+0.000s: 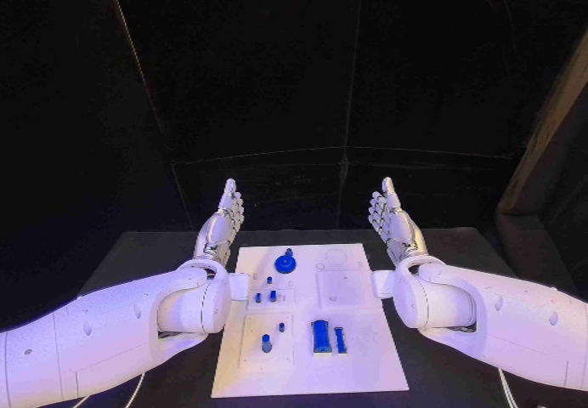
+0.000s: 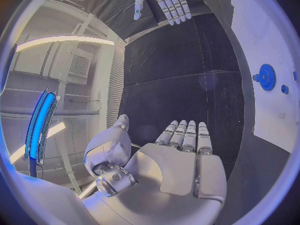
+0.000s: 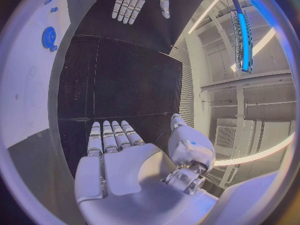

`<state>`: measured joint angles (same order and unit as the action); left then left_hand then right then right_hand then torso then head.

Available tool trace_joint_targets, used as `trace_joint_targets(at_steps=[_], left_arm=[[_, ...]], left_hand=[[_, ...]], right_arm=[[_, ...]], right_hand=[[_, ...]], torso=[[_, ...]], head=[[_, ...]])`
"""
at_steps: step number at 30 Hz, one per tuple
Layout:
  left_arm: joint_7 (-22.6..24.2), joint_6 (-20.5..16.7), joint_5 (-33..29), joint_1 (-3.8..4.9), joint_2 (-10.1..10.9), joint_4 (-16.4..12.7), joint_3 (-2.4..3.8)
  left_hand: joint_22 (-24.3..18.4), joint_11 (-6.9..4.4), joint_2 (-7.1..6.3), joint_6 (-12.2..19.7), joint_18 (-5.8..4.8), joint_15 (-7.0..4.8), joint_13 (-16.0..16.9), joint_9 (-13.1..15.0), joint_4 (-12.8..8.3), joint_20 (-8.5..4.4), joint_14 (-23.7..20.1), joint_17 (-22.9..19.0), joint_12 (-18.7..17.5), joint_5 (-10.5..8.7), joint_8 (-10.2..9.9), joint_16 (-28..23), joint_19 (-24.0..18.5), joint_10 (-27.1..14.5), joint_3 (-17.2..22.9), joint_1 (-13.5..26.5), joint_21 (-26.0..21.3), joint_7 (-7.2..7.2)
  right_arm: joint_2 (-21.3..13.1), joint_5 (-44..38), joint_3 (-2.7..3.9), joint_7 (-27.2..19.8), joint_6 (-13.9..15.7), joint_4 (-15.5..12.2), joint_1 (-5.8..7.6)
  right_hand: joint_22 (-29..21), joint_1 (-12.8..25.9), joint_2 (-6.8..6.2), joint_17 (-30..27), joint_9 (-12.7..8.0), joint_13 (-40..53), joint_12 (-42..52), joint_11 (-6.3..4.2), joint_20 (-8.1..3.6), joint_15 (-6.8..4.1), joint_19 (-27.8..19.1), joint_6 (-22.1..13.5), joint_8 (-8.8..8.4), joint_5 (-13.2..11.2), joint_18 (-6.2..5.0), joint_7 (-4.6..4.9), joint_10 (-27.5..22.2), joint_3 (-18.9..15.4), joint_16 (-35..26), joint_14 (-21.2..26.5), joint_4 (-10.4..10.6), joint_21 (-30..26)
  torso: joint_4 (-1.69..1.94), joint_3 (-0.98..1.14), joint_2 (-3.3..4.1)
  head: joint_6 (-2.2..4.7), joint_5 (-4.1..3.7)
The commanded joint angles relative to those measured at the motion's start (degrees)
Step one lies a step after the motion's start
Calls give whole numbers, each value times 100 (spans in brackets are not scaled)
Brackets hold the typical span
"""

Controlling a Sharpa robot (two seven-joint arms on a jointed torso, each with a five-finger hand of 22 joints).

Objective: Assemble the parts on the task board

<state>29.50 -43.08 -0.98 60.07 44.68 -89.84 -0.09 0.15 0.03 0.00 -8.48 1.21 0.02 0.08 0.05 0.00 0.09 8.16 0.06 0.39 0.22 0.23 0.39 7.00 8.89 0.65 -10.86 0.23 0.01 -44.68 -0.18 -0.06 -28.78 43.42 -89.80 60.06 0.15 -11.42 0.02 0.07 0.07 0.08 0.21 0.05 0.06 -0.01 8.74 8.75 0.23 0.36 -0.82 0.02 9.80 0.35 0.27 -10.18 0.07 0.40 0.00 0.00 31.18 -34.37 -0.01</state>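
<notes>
I hold both silver many-fingered hands edge-up and empty over the black table (image 1: 147, 255), the left hand (image 1: 222, 223) at the ten o'clock corner of the white rectangular task board (image 1: 368, 361) and the right hand (image 1: 394, 223) at its two o'clock corner, fingers straight, held together and gripping nothing. The parts lie well apart from either palm: a round blue toothed gear with a knob (image 1: 285, 263) sits toward twelve o'clock on the board, a cluster of small blue pegs (image 1: 265, 296) lies left of centre, and a taller blue block (image 1: 321, 335) with a slim blue pin (image 1: 341, 340) beside it stands toward six o'clock, two blue pegs (image 1: 266, 343) to its left. I judge these pieces light, rigid plastic, smooth enough to slip, so a fingertip pinch suits them: the gear by its knob or rim, the block across its narrow sides, the pegs near their tops. The board looks stiff and flat; whether it is fixed down I cannot tell.
</notes>
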Motion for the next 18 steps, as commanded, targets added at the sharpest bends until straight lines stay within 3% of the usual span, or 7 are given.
trace_joint_targets(at_steps=[1,5,6,7,8,18], left_arm=[[29,-104,98,9,1,-11,9],[29,-104,98,9,1,-11,9],[29,-104,98,9,1,-11,9],[29,-104,98,9,1,-11,9],[29,-104,98,9,1,-11,9],[29,-104,98,9,1,-11,9]], left_hand=[[-15,-3,0,270,-121,-2,-8,-5,0,-9,-262,-6,-39,-22,-23,-39,-220,-288,-65,357,-23,-1],[-15,-3,0,354,-121,-2,-8,-5,0,-9,-339,-6,-39,-22,-23,-39,-290,-367,-65,455,-23,-1],[-15,-3,0,848,-121,-2,-8,-5,0,-9,-816,-6,-39,-22,-23,-39,-700,-471,-65,581,-23,-1],[-15,-3,0,848,-121,-2,-8,-5,0,-9,-816,-6,-39,-22,-23,-39,-700,-889,-65,672,-23,-1],[-15,-3,0,848,-121,-2,-8,-5,0,-9,-816,-6,-39,-22,-23,-39,-700,-889,-65,1086,-23,-1],[-15,-3,0,848,-121,-2,-8,-5,0,-9,-816,-6,-39,-22,-23,-39,-700,-889,-65,1086,-23,-1]], right_arm=[[-1,18,6,-101,70,-15,10],[-1,18,6,-101,70,-15,10],[-1,18,6,-101,70,-15,10],[-1,18,6,-101,70,-15,10],[-1,18,6,-101,70,-15,10],[-1,18,6,-101,70,-15,10]], right_hand=[[-15,370,-2,-7,-7,-8,-21,-5,-6,1,-284,-280,-23,-36,82,-2,-318,-35,-27,332,-7,-40],[-15,469,-2,-7,-7,-8,-21,-5,-6,1,-361,-361,-23,-36,82,-2,-411,-35,-27,431,-7,-40],[-15,598,-2,-7,-7,-8,-21,-5,-6,1,-459,-452,-23,-36,82,-2,-522,-35,-27,540,-7,-40],[-15,690,-2,-7,-7,-8,-21,-5,-6,1,-874,-875,-23,-36,82,-2,-980,-35,-27,1018,-7,-40],[-15,1142,-2,-7,-7,-8,-21,-5,-6,1,-874,-875,-23,-36,82,-2,-980,-35,-27,1018,-7,-40],[-15,1142,-2,-7,-7,-8,-21,-5,-6,1,-874,-875,-23,-36,82,-2,-980,-35,-27,1018,-7,-40]], torso=[[0,0,0],[0,0,0],[0,0,0],[0,0,0],[0,0,0],[0,0,0]], head=[[-1,1],[-1,1],[-1,1],[-1,1],[-1,1],[-1,1]])
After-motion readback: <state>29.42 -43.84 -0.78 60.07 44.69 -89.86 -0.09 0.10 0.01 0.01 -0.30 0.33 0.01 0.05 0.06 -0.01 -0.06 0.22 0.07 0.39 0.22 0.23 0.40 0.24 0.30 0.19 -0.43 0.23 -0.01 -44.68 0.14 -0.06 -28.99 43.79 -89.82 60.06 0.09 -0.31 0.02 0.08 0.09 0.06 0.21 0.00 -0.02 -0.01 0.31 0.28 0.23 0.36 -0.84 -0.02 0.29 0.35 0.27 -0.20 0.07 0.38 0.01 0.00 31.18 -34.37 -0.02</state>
